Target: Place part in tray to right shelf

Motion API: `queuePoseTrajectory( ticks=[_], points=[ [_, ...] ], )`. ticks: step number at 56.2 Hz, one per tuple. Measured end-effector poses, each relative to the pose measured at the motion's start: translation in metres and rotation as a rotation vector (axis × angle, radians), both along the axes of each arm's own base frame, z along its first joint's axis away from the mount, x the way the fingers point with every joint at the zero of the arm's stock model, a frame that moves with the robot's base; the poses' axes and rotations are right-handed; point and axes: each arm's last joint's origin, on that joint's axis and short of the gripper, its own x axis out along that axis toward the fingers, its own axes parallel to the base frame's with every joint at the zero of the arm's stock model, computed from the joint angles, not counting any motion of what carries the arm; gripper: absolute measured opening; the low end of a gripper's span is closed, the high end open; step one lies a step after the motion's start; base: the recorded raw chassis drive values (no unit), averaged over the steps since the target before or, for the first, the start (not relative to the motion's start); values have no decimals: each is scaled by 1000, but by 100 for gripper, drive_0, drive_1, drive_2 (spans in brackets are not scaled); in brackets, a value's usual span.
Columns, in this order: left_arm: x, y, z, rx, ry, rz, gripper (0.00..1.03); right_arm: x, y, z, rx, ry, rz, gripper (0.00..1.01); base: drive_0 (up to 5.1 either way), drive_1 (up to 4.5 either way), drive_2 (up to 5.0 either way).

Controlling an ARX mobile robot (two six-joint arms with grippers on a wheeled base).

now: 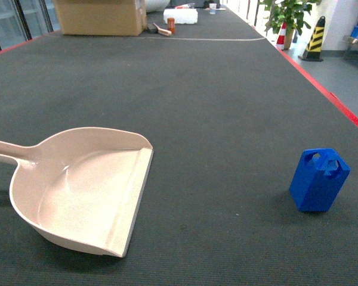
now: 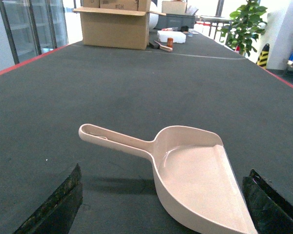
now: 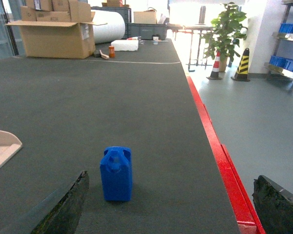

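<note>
The small blue part point(image 1: 318, 180) stands upright on the dark mat at the right, also in the right wrist view point(image 3: 116, 174). The beige tray point(image 1: 83, 187) lies at the left with nothing in it, handle pointing left, flat lip facing right. In the left wrist view the tray point(image 2: 193, 170) lies just ahead of my left gripper point(image 2: 161, 209), which is open and holds nothing. My right gripper point(image 3: 173, 207) is open too, with the part ahead of its left finger point(image 3: 63, 209). Neither gripper shows in the head view. The right shelf is partly in view.
A red strip point(image 3: 219, 161) marks the mat's right edge, with grey floor beyond. A cardboard box point(image 1: 100, 16), a white block point(image 1: 180, 16) and small items sit at the far end. A potted plant point(image 1: 289, 18) and striped cones point(image 1: 314, 39) stand off the mat at the right.
</note>
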Motion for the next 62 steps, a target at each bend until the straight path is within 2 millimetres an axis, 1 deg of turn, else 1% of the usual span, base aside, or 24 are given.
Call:
queuePoseTrajectory(
  ticks=[62],
  points=[
    [0,0,0,0,0,0,98,0,0,0,0,0,0,98,0,0,0]
  ],
)
